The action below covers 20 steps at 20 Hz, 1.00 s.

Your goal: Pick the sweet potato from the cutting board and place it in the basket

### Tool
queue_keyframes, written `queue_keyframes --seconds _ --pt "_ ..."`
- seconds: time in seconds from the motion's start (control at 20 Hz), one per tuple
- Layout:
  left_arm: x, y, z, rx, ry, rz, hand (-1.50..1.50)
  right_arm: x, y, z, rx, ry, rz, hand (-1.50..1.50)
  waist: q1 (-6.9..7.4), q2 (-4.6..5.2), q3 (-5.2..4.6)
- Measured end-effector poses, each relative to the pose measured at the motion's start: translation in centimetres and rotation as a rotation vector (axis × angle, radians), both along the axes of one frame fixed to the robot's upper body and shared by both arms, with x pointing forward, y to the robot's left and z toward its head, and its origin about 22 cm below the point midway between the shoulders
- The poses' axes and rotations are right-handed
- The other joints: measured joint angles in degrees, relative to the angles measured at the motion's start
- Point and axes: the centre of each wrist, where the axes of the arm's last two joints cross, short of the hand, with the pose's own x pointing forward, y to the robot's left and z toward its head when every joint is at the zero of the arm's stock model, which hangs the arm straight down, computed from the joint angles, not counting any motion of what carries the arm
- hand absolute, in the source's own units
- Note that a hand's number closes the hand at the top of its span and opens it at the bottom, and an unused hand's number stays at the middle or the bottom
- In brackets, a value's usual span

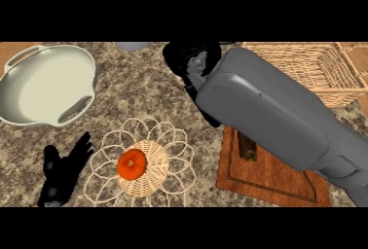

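The sweet potato [248, 147], a brownish oblong, lies on the wooden cutting board [266, 182] at the lower right, partly hidden under my right forearm. That forearm crosses the view from the lower right towards the top middle. My right hand [185, 57] is a dark shape near the top, left of the woven basket [327, 73] and well beyond the board. The basket stands at the top right, and the part of its inside that shows holds nothing. My left hand [63, 170] rests open at the lower left, fingers up.
A large cream pot [43, 85] with two handles sits at the upper left. A wicker flower-shaped mat [155, 182] lies left of the board with an orange round fruit [132, 164] on it. A grey object [133, 46] shows at the top edge.
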Motion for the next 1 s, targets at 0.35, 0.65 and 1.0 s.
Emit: queue_keyframes --seconds 0.35,0.65,1.0 --pt "-0.5 0.5 0.3 -0.005 0.011 0.01 0.0 -0.2 -0.6 -1.3 -0.008 0.055 -0.013 -1.5 -0.27 0.17 0.05" --pt "-0.6 0.0 0.2 -0.008 0.0 0.004 0.0 -1.2 -1.6 -4.0 -0.003 0.068 -0.034 -1.5 -0.09 0.37 0.1" --pt "-0.5 -0.3 0.1 0.001 0.0 -0.007 0.0 -2.2 -3.5 -7.8 -0.043 0.056 -0.067 -1.5 0.35 0.61 0.21"
